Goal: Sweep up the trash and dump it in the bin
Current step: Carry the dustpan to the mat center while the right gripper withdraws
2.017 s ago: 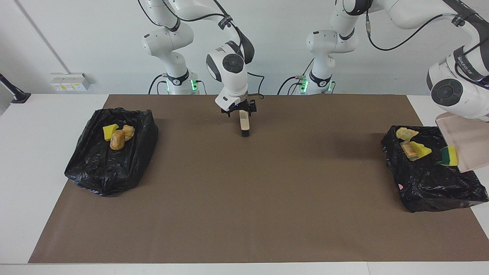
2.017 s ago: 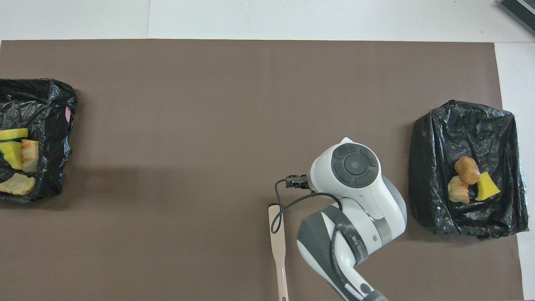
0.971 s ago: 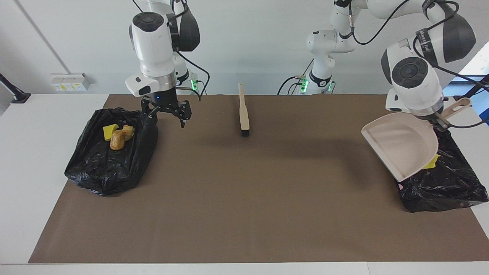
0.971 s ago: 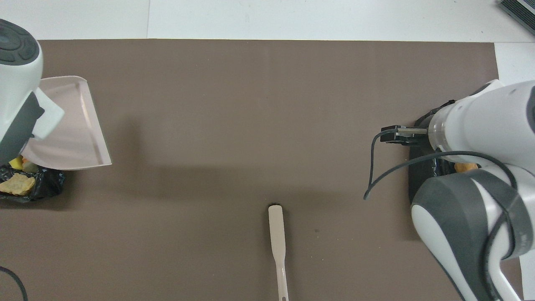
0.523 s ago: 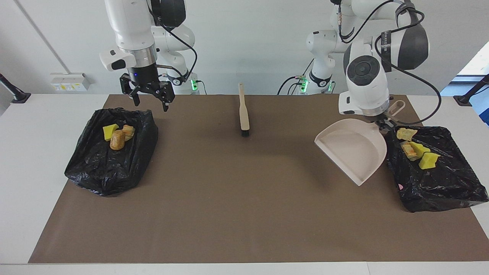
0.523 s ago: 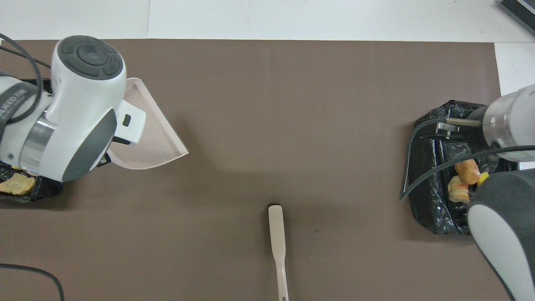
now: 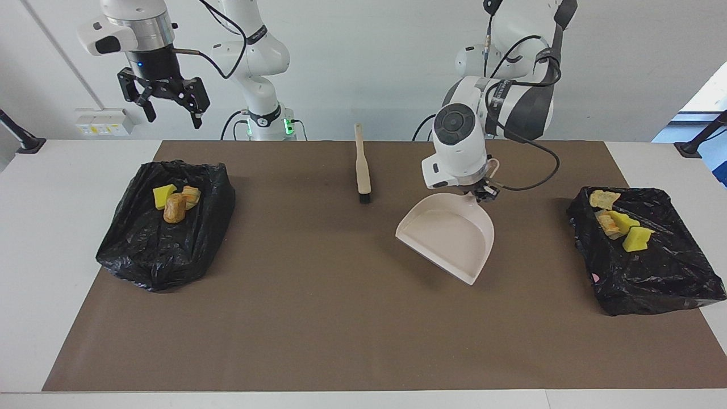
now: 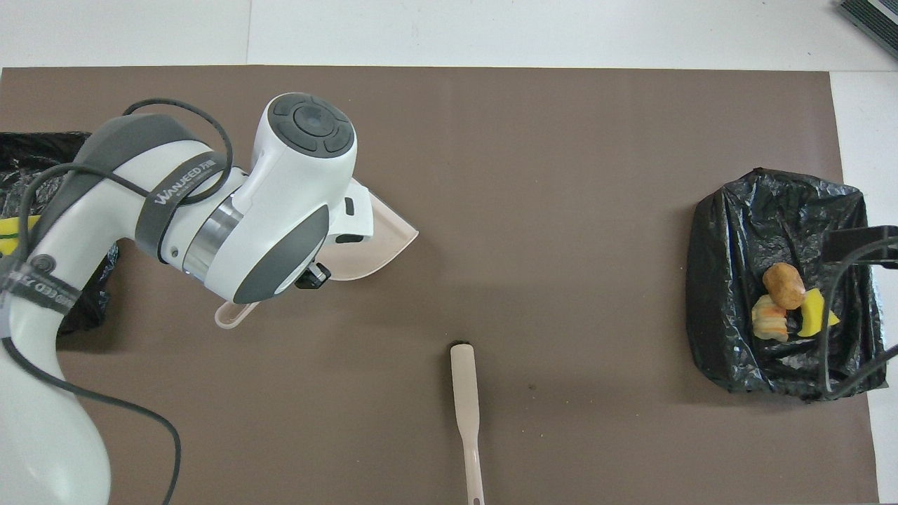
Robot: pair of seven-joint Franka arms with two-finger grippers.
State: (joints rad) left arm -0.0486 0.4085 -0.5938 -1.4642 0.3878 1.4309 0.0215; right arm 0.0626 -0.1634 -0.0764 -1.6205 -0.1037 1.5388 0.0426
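Note:
The trash lies in two black bag-lined bins. The bin (image 7: 164,244) at the right arm's end holds a yellow sponge chunk (image 7: 164,195) and two brown lumps (image 7: 174,208). The bin (image 7: 647,272) at the left arm's end holds several scraps (image 7: 623,222), also visible in the overhead view. My left gripper (image 7: 484,192) is shut on the handle of the beige dustpan (image 7: 448,233), which is empty and hangs tilted over the middle of the mat. My right gripper (image 7: 166,103) is open and empty, raised high above the table edge near its bin.
The beige brush (image 7: 362,170) lies flat on the brown mat (image 7: 341,318), near the robots, between the two arm bases. In the overhead view the left arm (image 8: 210,210) covers much of the bin (image 8: 42,147) at its end.
The left arm has carried the empty dustpan from over its bin toward the mat's middle. The right gripper has risen and swung outward past its bin, staying open.

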